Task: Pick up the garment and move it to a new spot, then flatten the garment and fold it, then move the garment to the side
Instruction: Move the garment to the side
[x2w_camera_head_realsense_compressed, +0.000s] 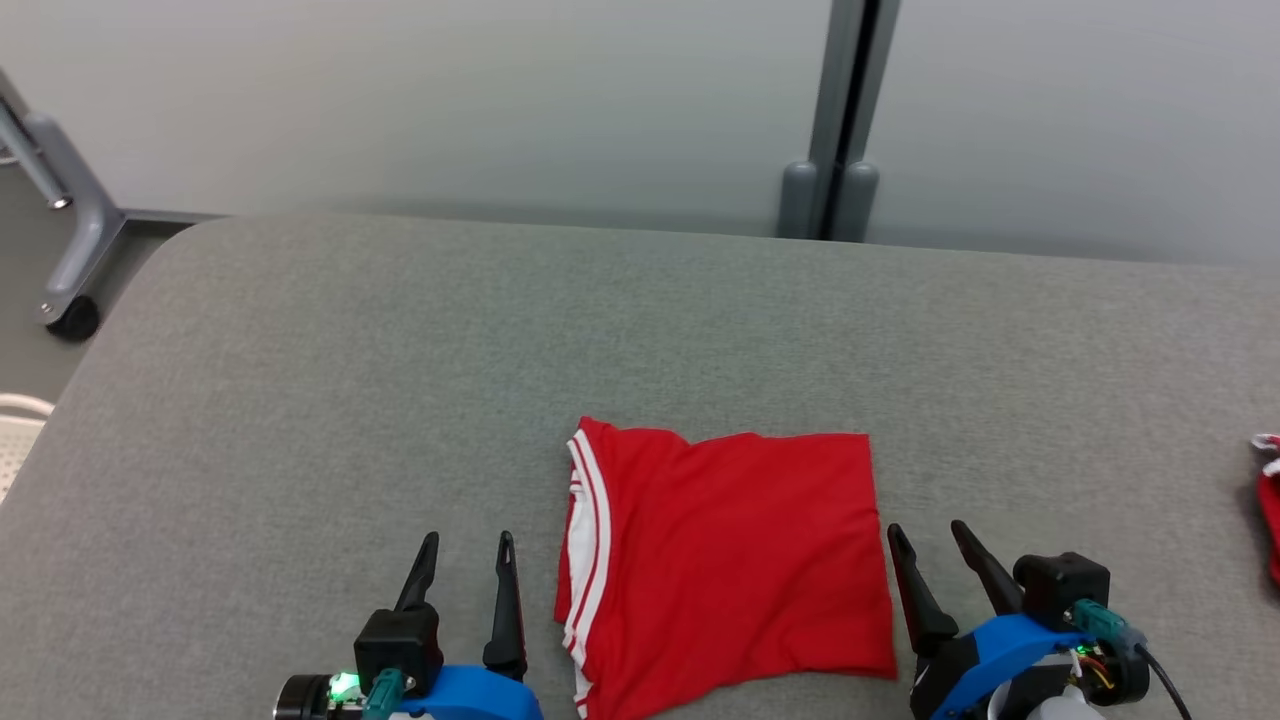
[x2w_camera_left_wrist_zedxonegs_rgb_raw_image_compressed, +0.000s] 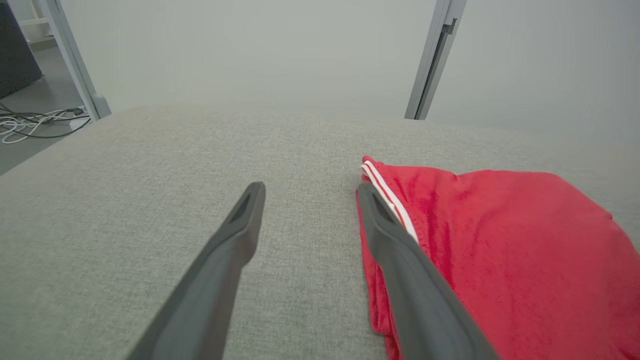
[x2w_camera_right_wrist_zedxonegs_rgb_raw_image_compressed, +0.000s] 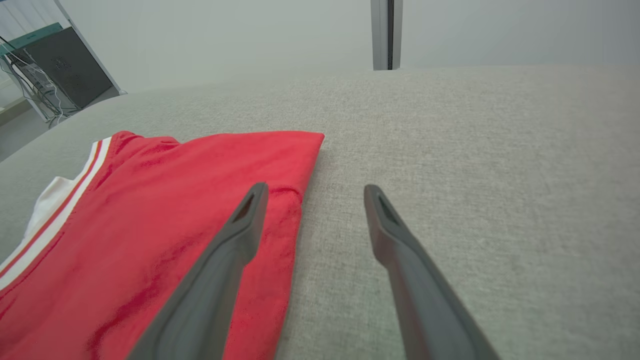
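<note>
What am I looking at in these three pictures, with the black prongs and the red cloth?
You are seeing through a two-armed robot's cameras. The wide picture comes from its head, looking down at a grey padded table. The prongs are fingers of its grippers: the left gripper at lower left, the right gripper at lower right. The other two pictures come from cameras on each wrist, looking along that gripper's own fingers. Between the grippers lies a red garment with white stripes, already folded into a rough square. Both grippers are open and hold nothing. Another red item peeks in at the table's right edge.
</note>
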